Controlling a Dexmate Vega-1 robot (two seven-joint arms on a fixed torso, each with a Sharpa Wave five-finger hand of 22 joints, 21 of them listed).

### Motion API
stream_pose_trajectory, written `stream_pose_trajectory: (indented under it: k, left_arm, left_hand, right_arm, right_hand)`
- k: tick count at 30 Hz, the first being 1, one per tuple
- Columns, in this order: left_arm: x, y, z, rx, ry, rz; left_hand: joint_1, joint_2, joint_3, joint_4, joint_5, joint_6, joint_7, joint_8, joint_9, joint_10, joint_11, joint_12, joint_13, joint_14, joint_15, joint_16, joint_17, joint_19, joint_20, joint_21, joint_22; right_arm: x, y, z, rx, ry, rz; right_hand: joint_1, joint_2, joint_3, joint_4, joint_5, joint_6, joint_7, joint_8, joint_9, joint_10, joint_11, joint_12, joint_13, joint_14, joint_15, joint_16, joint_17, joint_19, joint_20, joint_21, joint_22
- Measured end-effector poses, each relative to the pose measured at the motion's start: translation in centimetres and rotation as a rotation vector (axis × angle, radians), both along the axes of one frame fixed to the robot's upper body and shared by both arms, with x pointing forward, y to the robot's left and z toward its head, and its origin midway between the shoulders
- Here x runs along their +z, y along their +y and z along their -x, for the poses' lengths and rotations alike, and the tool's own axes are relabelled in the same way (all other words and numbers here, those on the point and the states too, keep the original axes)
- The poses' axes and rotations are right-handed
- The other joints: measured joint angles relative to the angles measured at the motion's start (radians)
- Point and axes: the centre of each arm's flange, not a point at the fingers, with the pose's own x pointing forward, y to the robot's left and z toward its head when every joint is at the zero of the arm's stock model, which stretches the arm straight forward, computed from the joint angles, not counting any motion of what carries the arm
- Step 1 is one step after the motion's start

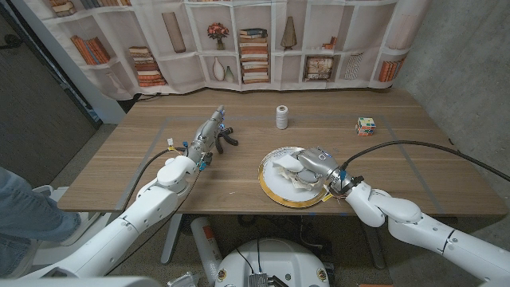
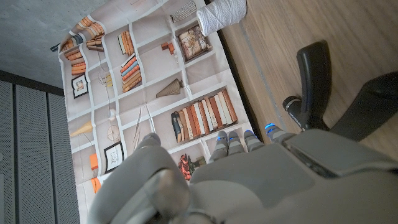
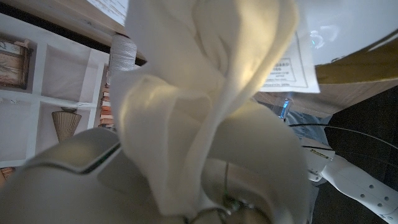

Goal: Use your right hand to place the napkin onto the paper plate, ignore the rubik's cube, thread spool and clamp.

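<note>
The white napkin [image 1: 287, 171] is bunched over the gold-rimmed paper plate [image 1: 275, 191] near the table's front edge, its lower folds touching the plate. My right hand [image 1: 315, 165] is over the plate's right side and grips the napkin. In the right wrist view the napkin [image 3: 205, 93] rises crumpled out of my right hand [image 3: 74, 180], with the plate [image 3: 354, 25] just beyond it. My left hand [image 1: 209, 134] is on the table left of the plate, holding nothing, its fingers straight and open.
A black clamp [image 1: 226, 137] lies right beside my left hand's fingertips [image 2: 245, 140]; the clamp [image 2: 317, 81] is close to the right of the hand. A white thread spool [image 1: 282, 117] stands mid-table, a rubik's cube [image 1: 366, 125] at the right. A person's leg [image 1: 24, 211] is at the left edge.
</note>
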Motion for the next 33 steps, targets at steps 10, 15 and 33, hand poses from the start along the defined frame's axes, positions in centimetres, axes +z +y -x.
stream_pose_trajectory:
  k: [10, 15, 33]
  left_arm:
    - [-0.19, 0.2, -0.11, -0.001, 0.004, 0.001]
    - [-0.2, 0.24, -0.15, -0.003, 0.005, -0.001]
    - [0.04, 0.07, -0.27, -0.007, 0.003, -0.004]
  left_hand:
    - [0.0, 0.0, -0.004, -0.004, 0.0, 0.0, 0.0, 0.0, 0.0, 0.0, 0.0, 0.0, 0.0, 0.0, 0.0, 0.0, 0.0, 0.0, 0.0, 0.0, 0.0]
    - [0.0, 0.0, -0.008, 0.0, 0.0, 0.0, 0.0, 0.0, 0.0, 0.0, 0.0, 0.0, 0.0, 0.0, 0.0, 0.0, 0.0, 0.0, 0.0, 0.0, 0.0]
    - [0.003, 0.003, -0.008, 0.0, 0.0, 0.0, 0.0, 0.0, 0.0, 0.0, 0.0, 0.0, 0.0, 0.0, 0.0, 0.0, 0.0, 0.0, 0.0, 0.0, 0.0]
  right_arm:
    - [-0.03, 0.17, -0.09, -0.014, 0.005, 0.007]
    - [-0.05, 0.25, -0.12, -0.02, 0.01, 0.012]
    - [0.04, 0.19, 0.06, -0.029, 0.019, 0.029]
  right_hand:
    - [-0.031, -0.018, -0.008, 0.0, 0.003, -0.075, -0.025, 0.0, 0.0, -0.069, -0.001, 0.0, 0.005, -0.039, 0.009, -0.004, -0.005, -0.011, 0.008, -0.014, 0.0]
    - [-0.046, -0.032, -0.019, 0.003, 0.01, -0.12, -0.026, -0.004, 0.0, -0.108, -0.002, 0.0, 0.005, -0.054, 0.013, -0.004, -0.005, -0.018, 0.008, -0.026, -0.003]
    - [-0.102, -0.081, -0.051, 0.001, 0.045, -0.405, -0.027, -0.011, 0.0, -0.291, 0.033, 0.0, 0.014, -0.144, 0.032, -0.008, -0.005, -0.034, 0.05, -0.07, -0.005]
